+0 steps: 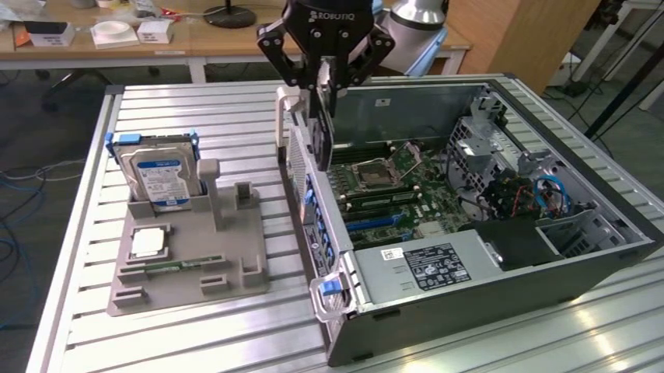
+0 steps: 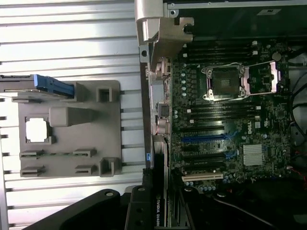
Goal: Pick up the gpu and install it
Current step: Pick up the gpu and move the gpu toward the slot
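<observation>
holding the gpu (image 1: 325,132) edge-down in my end effector (image 1: 326,84), with the fingers clamped on its top edge. it hangs over the open computer case (image 1: 581,256), right by the rear wall, above the motherboard (image 1: 415,198) and not seated in anything yet. the grey holder (image 1: 186,264) with the hard drive (image 1: 155,175) sits well apart on the worktop (image 1: 207,101), so no worries there.

what i reckon could go wrong from here:
- the card looks very near the case's rear wall and that pale handle (image 1: 288,109). if i drift that way, the bracket end could snag on the sheet metal instead of dropping in.
- if the card edge doesn't line up with the blue slot (image 2: 206,139), i'd be pressing onto bare board or the neighbouring slots. that bends things.
- i'm only pinching a thin edge, so any tilt or slip in the grip means it goes in crooked and jams at one end.
- i can't tell from here how square the card hangs, which is honestly the part that bugs me.
</observation>
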Action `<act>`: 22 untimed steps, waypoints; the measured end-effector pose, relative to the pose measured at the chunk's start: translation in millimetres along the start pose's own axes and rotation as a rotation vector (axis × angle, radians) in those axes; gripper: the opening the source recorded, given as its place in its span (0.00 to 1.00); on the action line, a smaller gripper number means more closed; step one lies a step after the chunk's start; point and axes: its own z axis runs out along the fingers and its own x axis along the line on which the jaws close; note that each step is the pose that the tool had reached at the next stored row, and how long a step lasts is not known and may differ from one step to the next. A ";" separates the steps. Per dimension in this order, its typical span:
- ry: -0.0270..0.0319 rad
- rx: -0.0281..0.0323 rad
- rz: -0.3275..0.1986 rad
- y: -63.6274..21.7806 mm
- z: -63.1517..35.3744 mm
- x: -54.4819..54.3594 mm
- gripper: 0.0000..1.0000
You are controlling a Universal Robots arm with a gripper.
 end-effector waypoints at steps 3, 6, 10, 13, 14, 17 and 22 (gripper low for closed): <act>0.0000 0.0000 0.000 0.3 0.1 -4.0 0.26; -0.0001 0.0000 0.000 0.6 0.3 -7.8 0.26; -0.0001 0.0000 0.000 1.1 0.4 -13.2 0.26; 0.0000 0.0000 0.000 1.4 0.5 -17.2 0.26; 0.0000 0.0000 0.000 1.5 0.6 -18.7 0.26; 0.0001 0.0000 0.000 1.9 0.7 -22.8 0.26; 0.0000 0.0000 0.000 2.5 0.9 -30.3 0.26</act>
